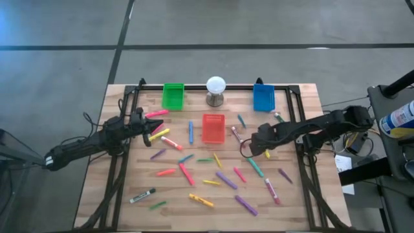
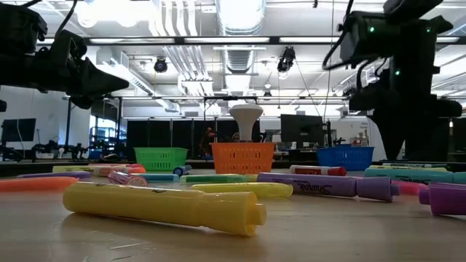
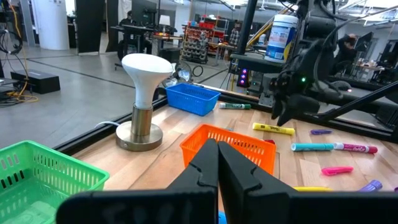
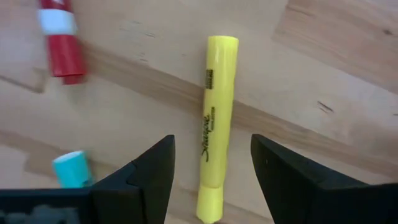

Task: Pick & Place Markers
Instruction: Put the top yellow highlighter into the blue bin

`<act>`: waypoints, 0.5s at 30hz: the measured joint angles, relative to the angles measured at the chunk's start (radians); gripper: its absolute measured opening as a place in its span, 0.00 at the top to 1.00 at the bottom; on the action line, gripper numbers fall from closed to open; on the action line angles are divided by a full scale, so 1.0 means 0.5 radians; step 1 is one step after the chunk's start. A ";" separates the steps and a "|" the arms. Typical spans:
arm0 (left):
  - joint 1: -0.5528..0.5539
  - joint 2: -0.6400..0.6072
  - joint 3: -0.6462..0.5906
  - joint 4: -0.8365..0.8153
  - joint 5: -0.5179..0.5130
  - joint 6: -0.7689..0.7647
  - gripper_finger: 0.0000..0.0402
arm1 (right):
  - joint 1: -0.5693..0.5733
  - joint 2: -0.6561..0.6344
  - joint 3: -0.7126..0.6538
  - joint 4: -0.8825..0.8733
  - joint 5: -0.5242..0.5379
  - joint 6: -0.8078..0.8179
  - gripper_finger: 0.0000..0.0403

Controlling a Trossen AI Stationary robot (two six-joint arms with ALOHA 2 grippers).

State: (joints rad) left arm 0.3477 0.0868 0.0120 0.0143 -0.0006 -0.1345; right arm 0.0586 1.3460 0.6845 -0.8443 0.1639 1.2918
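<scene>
Markers (image 1: 213, 182) lie scattered over the wooden table (image 1: 304, 194), loose and flat, most of them on the near side of the three bins; none that I can see has gone into a bin yet. I have the right gripper (image 4: 211, 180) poised over a yellow marker (image 4: 214, 124), which lies right of the red bin, fingers spread wide to either side of its barrel and not touching it. I line it up that way so the pads can close across the narrow width rather than along the length. A red-and-white marker (image 4: 59, 37) and a teal cap end (image 4: 69, 168) sit close beside it but clear of the fingers, so I judge the pick clean.

My left gripper (image 3: 217, 171) waits with its fingers pressed together and nothing between them, parked over the left part of the table and facing the orange-red bin (image 3: 233, 146), with the green bin (image 3: 43, 174) beside it, the blue bin (image 3: 193, 99) farther off and the white ball on its stand (image 3: 144, 93) between.

"Sharpie" runs along the yellow marker's barrel, and again on a purple marker (image 2: 328, 188) in the low view. Other labels are too small for me to read.
</scene>
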 joint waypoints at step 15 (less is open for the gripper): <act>0.000 0.000 0.000 0.000 0.000 0.000 0.99 | 0.000 0.324 0.002 0.244 -0.052 -0.190 0.81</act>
State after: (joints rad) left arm 0.3477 0.0868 0.0119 0.0143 -0.0006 -0.1345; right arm 0.0586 1.5083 0.6857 -0.7223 0.1379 1.1966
